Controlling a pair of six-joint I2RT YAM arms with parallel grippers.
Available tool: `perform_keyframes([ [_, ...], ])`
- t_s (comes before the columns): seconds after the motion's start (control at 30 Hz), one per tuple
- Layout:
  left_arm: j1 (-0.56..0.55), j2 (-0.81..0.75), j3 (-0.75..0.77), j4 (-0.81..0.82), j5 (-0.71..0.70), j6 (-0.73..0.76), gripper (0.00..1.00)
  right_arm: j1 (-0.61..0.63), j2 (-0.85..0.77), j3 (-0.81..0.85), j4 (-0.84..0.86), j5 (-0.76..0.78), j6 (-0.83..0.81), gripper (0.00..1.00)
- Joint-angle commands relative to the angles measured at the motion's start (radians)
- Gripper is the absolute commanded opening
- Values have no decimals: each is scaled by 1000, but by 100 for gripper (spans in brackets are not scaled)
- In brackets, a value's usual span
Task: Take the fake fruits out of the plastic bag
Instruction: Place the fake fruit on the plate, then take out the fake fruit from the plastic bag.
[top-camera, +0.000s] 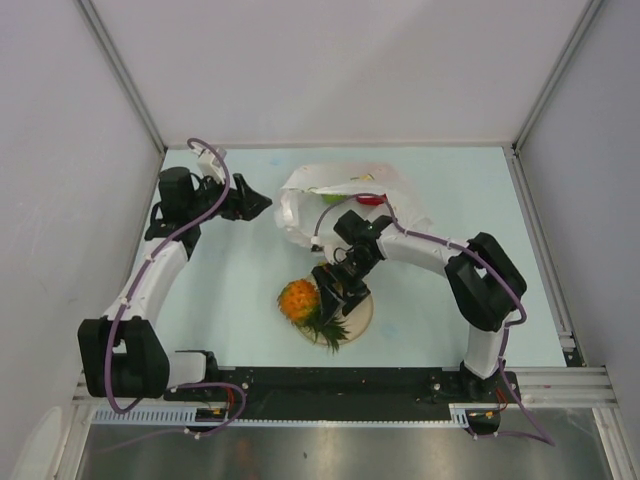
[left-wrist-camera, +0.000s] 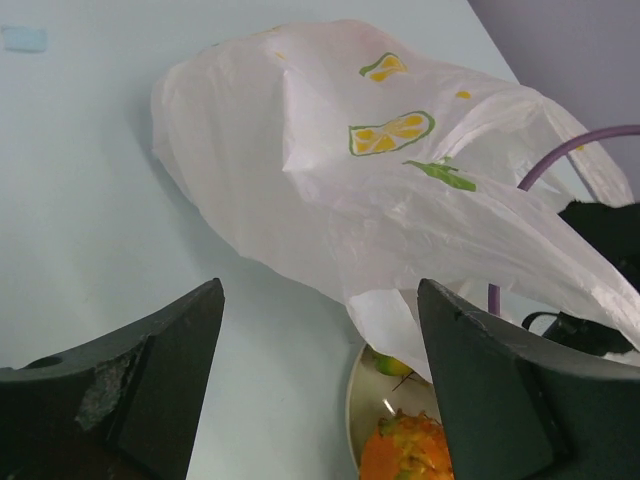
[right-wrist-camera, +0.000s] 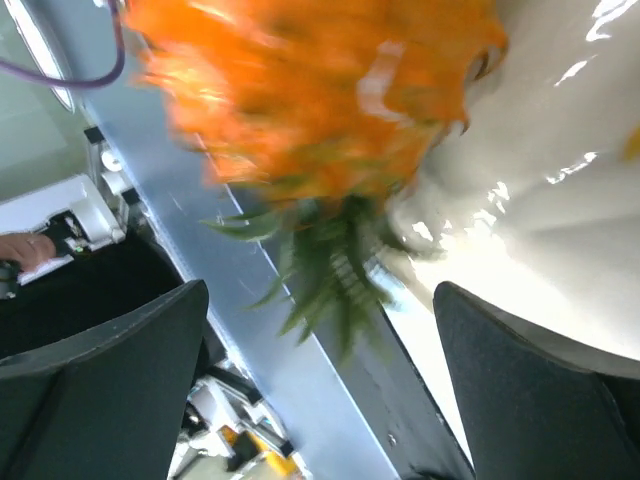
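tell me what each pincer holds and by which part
Nothing: left pincer open, short of the plastic bag; right pincer open near the pineapple.

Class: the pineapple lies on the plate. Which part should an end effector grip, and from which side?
Probably the round orange body of the pineapple, from above: it lies on its side on the plate, and its thin leaves would flex.

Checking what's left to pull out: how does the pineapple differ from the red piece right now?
Place: the pineapple lies on the plate, outside the bag; the red piece sits among the bag's folds.
View: the pineapple shows whole, the red piece only partly.
Look: the pineapple is orange with green spiky leaves, the red piece plain red.
Shared: neither is gripped.
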Motion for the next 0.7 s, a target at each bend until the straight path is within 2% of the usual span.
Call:
perform_keyframes([
  [0.0,7,-3,88,-3,114,30,86,-42,-25,212,-278,10,-256,100],
  [0.13,7,-31,139,-91,168,100,90,-80,-9,401,-568,57,-507,100],
  [0.23,3,-52,143,-128,229,125,92,-103,13,519,-705,120,-597,100],
  [0.27,0,-57,140,-138,246,136,94,-114,25,537,-733,125,-656,100],
  [0.37,-5,-67,148,-175,315,176,96,-171,24,590,-757,139,-694,100],
  [0.43,-14,-64,153,-192,366,173,98,-202,13,573,-660,145,-634,100],
  [0.53,-61,-55,162,-249,381,219,100,-215,-18,513,-437,277,-481,100],
  [0.67,-150,-57,173,-307,317,272,100,-209,-44,383,-181,457,-396,100],
])
